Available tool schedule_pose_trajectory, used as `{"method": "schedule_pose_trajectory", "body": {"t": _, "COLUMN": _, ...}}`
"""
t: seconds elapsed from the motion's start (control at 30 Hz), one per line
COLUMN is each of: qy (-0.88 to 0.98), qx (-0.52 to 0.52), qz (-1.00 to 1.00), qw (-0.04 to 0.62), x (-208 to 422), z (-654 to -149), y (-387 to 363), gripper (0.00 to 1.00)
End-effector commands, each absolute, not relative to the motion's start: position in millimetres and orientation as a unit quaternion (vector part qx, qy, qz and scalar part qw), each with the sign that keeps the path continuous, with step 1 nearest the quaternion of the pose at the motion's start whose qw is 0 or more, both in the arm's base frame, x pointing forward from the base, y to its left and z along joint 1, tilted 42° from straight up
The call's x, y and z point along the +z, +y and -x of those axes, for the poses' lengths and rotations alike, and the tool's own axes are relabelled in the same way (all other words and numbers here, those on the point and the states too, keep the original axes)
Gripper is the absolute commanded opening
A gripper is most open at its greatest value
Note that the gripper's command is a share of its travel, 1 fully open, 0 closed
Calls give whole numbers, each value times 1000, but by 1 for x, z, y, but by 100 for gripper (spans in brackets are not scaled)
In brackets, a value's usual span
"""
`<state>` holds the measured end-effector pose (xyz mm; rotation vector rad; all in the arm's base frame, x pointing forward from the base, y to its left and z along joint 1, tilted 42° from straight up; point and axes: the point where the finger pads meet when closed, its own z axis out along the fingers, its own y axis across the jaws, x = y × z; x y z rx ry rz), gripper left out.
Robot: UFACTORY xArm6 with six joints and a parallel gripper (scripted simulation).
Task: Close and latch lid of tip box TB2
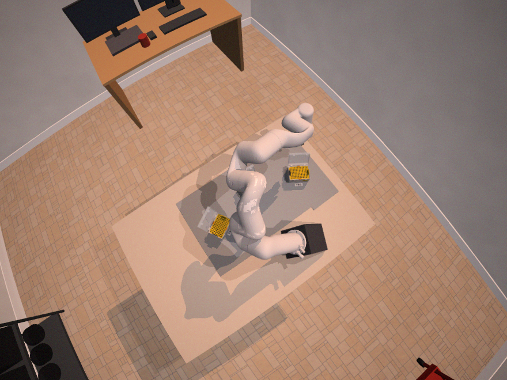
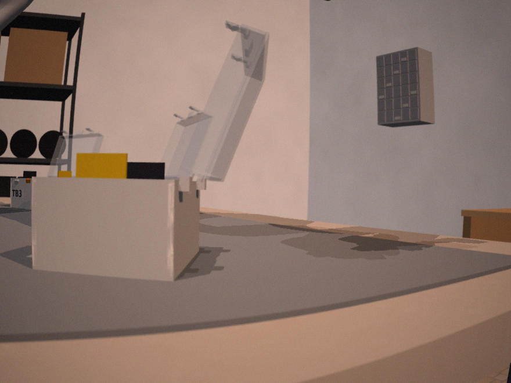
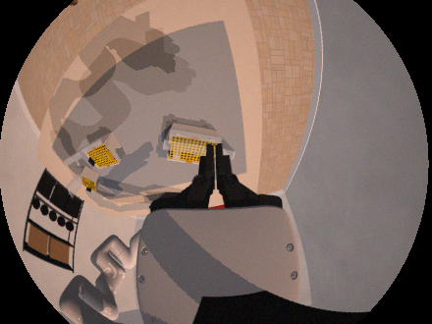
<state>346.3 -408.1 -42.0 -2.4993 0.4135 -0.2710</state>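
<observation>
Gripper [image 3: 215, 162] pinched narrow, holding nothing, raised beyond surface's far edge, aimed at far-right-corner tip box [image 1: 298, 172]. Its lid [image 1: 297, 158] stands open; sticker unreadable, so you can't confirm it's TB2. TB3 [image 2: 20, 192] elsewhere. No lid down yet; closing and latching remain.

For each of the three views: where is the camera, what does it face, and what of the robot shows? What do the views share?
Top: high overhead, facing down at the bench mat; whole arm shows.
Exterior: at bench height, beside an open tip box; no robot.
Wrist: behind the shut gripper, facing down at an open box.
Shared: yellow-insert tip boxes on the mat.
</observation>
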Motion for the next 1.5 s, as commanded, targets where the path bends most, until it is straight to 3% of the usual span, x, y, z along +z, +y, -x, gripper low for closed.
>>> {"method": "schedule_pose_trajectory", "body": {"t": 0.0, "qy": 234, "qx": -87, "qz": 912, "qw": 326, "x": -40, "z": -357, "y": -417, "gripper": 0}}
{"method": "schedule_pose_trajectory", "body": {"t": 0.27, "qy": 317, "qx": -80, "qz": 878, "qw": 349, "x": -40, "z": -357, "y": -417, "gripper": 0}}
{"method": "schedule_pose_trajectory", "body": {"t": 1.47, "qy": 316, "qx": -80, "qz": 878, "qw": 350, "x": -61, "z": -368, "y": -401, "gripper": 0}}
